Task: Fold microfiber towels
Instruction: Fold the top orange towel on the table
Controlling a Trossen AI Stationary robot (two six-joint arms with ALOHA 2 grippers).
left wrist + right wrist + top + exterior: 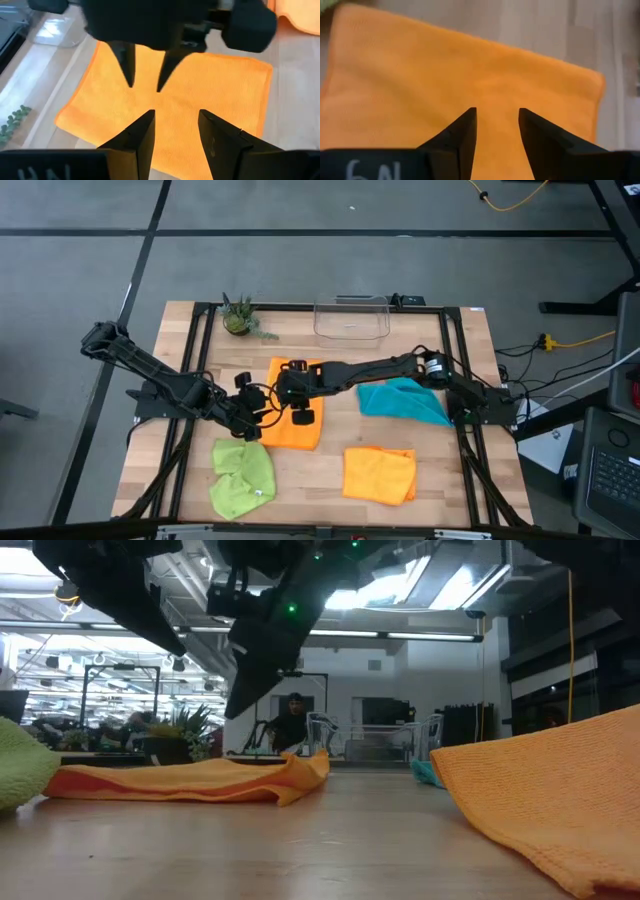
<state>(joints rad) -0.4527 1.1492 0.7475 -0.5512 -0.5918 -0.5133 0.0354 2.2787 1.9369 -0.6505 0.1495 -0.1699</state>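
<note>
Both my grippers, left (262,412) and right (290,392), hover over the orange towel's (297,430) left edge, fingers apart, empty; it runs near-to-far.

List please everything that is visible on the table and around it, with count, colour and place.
orange towels: 2; one spread flat at the table's middle, one folded near the front edge
green towel: 1, lime, crumpled, front left
blue towel: 1, teal, right of middle
plastic bin: 1, clear, back edge
plant: 1, green, back left
table: 1, light wood
person: 1, dark clothes, in the room behind
left gripper: fingers open, at the flat orange towel's left edge
right gripper: fingers open, above the same towel
</note>
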